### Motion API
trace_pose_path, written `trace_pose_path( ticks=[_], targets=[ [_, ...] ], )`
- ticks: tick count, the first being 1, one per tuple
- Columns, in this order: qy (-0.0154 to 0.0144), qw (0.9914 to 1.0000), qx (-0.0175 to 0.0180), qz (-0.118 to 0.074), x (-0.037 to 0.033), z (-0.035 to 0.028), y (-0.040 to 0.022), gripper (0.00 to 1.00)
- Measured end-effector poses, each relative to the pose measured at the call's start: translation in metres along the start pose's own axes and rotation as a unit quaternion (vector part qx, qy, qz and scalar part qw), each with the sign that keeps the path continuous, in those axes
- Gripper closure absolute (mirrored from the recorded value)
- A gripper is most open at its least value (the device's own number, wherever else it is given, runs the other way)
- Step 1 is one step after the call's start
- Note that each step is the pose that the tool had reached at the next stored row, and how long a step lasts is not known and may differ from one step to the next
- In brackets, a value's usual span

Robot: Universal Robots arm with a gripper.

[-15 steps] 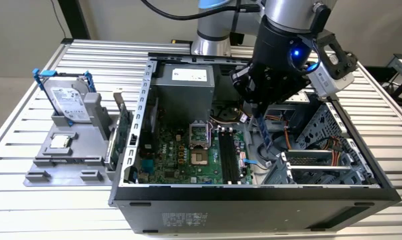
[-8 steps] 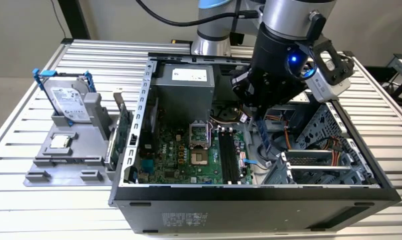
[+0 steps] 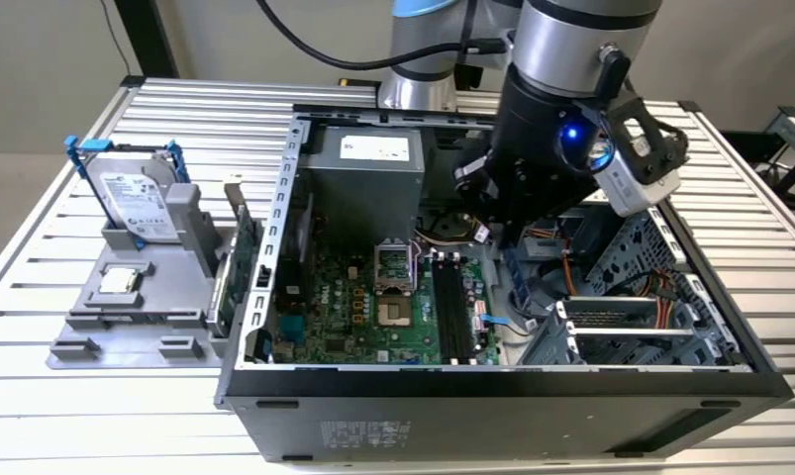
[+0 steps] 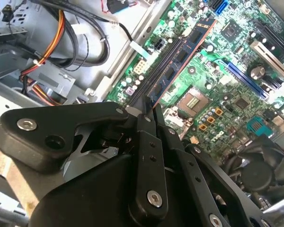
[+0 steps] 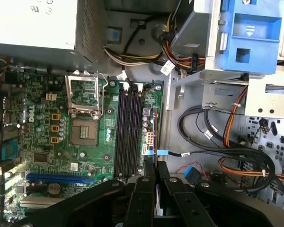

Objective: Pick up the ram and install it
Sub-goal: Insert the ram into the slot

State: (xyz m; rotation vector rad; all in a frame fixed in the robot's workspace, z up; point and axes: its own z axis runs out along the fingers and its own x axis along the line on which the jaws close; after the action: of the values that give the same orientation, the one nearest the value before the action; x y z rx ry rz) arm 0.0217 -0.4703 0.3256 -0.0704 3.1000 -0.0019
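Observation:
In the second wrist view the ram (image 4: 185, 51), a thin bluish-green stick with dark chips and a coppery edge, reaches out from between my black fingers. My gripper (image 4: 150, 109) is shut on it. The stick hangs just above the motherboard's long black slots (image 4: 157, 66) and runs parallel to them, a little to one side. In the first wrist view my gripper (image 5: 155, 166) sits just past the end of the black slots (image 5: 128, 132). The exterior view has my gripper (image 3: 498, 234) down inside the open computer case, to the right of the slots (image 3: 452, 312).
The power supply (image 3: 364, 173) stands at the back of the case and a drive cage (image 3: 635, 317) with cable bundles on the exterior view's right. The CPU socket (image 5: 84, 130) lies beside the slots. Outside the case, a grey holder carries a silver hard drive (image 3: 140, 203) and a green card (image 3: 243, 262).

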Motion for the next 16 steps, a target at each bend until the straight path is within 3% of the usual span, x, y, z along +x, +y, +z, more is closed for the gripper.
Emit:
trace_pose_path(
  ticks=[4,16],
  targets=[
    [0.0002,0.99985,0.0025,0.017,0.0032,0.0071,0.0003,1.00],
    [0.0002,0.99871,0.0039,0.051,0.0070,0.0278,0.0043,1.00]
  ],
)
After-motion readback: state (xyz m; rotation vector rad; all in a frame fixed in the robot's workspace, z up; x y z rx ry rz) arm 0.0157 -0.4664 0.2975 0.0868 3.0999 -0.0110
